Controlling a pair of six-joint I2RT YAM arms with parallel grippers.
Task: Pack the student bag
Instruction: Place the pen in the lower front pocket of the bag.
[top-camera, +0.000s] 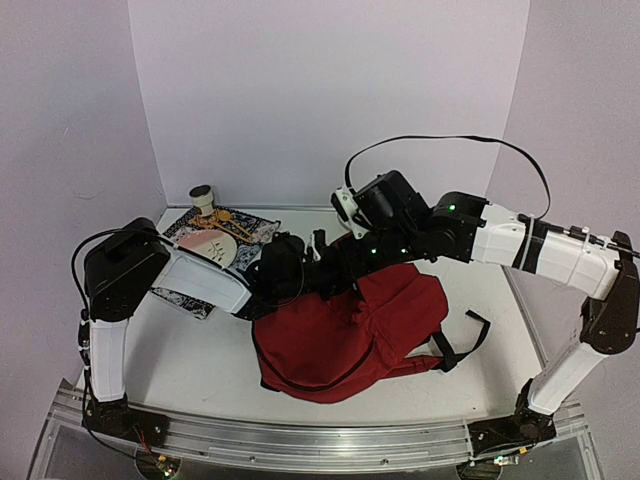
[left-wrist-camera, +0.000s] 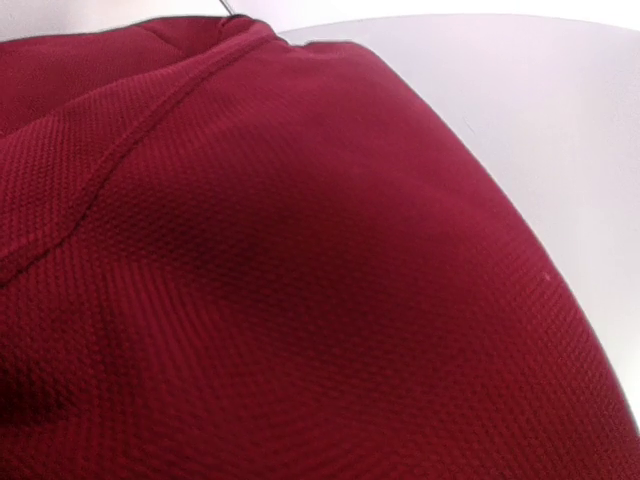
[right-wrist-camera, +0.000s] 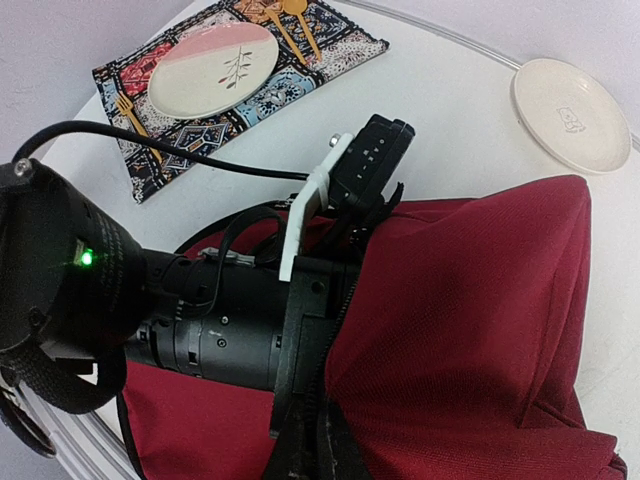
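Note:
The student bag (top-camera: 340, 340), dark red with black straps, lies in the middle of the table. It fills the left wrist view (left-wrist-camera: 300, 250) and the right half of the right wrist view (right-wrist-camera: 480, 330). My left arm (right-wrist-camera: 220, 330) reaches sideways into its opening. The left fingers are buried under the fabric and hidden in every view. My right gripper (right-wrist-camera: 325, 450) is shut on the bag's black zipper edge and holds that flap up over the left wrist (top-camera: 285, 265).
A patterned placemat (top-camera: 255, 228) at the back left carries a pink-and-cream plate (right-wrist-camera: 212, 70), gold cutlery (right-wrist-camera: 300, 30) and a fork (right-wrist-camera: 135, 125). A small cup (top-camera: 202, 195) stands behind it. A white saucer (right-wrist-camera: 570, 112) lies beyond the bag. A black strap (top-camera: 470, 335) trails right.

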